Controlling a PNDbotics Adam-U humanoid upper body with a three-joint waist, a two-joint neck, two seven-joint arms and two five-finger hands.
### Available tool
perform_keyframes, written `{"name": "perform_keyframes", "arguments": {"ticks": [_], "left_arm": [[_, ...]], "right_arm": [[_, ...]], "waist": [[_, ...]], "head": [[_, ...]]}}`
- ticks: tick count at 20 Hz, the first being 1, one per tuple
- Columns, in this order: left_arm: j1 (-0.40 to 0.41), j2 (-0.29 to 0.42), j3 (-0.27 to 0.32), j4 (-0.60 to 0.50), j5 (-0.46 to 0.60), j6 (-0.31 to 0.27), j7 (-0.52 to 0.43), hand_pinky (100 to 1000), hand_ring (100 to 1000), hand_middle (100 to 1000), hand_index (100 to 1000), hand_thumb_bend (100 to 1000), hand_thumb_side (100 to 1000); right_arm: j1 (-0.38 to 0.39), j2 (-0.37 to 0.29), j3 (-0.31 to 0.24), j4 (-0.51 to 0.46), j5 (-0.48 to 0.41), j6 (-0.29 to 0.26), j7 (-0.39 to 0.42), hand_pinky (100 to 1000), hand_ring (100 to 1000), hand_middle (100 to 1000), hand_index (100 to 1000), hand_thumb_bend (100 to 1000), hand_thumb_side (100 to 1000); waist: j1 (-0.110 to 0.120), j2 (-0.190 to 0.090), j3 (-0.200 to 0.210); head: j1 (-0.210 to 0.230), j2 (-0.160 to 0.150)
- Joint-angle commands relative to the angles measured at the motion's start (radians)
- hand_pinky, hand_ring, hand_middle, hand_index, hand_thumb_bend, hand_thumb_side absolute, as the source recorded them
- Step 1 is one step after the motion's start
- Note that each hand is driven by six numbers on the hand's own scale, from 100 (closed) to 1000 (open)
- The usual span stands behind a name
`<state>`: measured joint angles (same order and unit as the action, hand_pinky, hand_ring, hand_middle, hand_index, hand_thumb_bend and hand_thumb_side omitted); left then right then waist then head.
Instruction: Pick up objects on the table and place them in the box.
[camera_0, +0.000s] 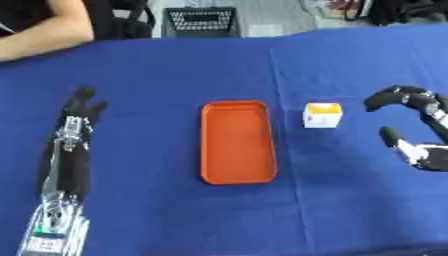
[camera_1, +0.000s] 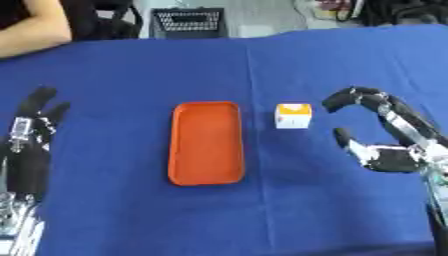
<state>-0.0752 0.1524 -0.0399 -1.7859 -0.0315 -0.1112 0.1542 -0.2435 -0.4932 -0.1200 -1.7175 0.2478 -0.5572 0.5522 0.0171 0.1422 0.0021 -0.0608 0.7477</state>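
A blue cloth-covered table is seen from above. Near its middle an orange box is laid flat: a shallow, rounded-corner tray with its long side running away from the robot, and nothing is seen inside it. Just beside the box's far right corner, apart from it, a small white carton with an orange-yellow top is stood upright on the cloth.

The right hand is held to the right of the carton, near it but not touching it. Its fingers are arched forward and curled at the tips toward the carton, while the thumb is pointed up from below, so that a wide gap is left between them. Nothing is held in this hand.

The left hand is held above the left side of the table, well apart from the box, with its fingers stretched straight toward the far edge. Nothing is held in it either.

At the far left corner a person's bare forearm is laid along the table edge, and a dark basket is seen on the floor beyond the table.
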Motion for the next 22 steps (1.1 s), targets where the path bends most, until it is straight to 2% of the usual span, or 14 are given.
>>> {"name": "perform_keyframes", "arguments": {"ticks": [1,9,16,22], "left_arm": [[-0.004,0.008,-0.003,-0.010,-0.001,-0.001,-0.003,1000,889,940,996,320,1000],[-0.004,0.009,-0.006,-0.009,-0.001,-0.001,-0.006,1000,890,941,996,317,1000],[-0.001,0.013,-0.010,-0.006,0.000,-0.001,-0.009,1000,890,942,996,316,1000],[0.000,0.013,-0.012,-0.005,0.002,-0.002,-0.012,1000,891,944,996,316,1000]], "right_arm": [[-0.027,-0.048,0.011,0.019,0.033,-0.084,0.021,817,724,742,819,211,542],[-0.073,-0.100,0.039,0.073,0.080,-0.144,-0.008,809,739,748,819,249,553],[-0.196,-0.207,0.099,0.185,0.161,-0.232,-0.069,791,751,744,812,304,550],[-0.279,-0.223,0.139,0.293,0.251,-0.289,-0.121,786,756,744,810,312,560]], "waist": [[-0.004,-0.013,0.001],[-0.007,-0.016,0.005],[-0.012,-0.021,0.010],[-0.013,-0.021,0.016]], "head": [[0.005,-0.007],[0.010,-0.008],[0.018,-0.016],[0.022,-0.022]]}}
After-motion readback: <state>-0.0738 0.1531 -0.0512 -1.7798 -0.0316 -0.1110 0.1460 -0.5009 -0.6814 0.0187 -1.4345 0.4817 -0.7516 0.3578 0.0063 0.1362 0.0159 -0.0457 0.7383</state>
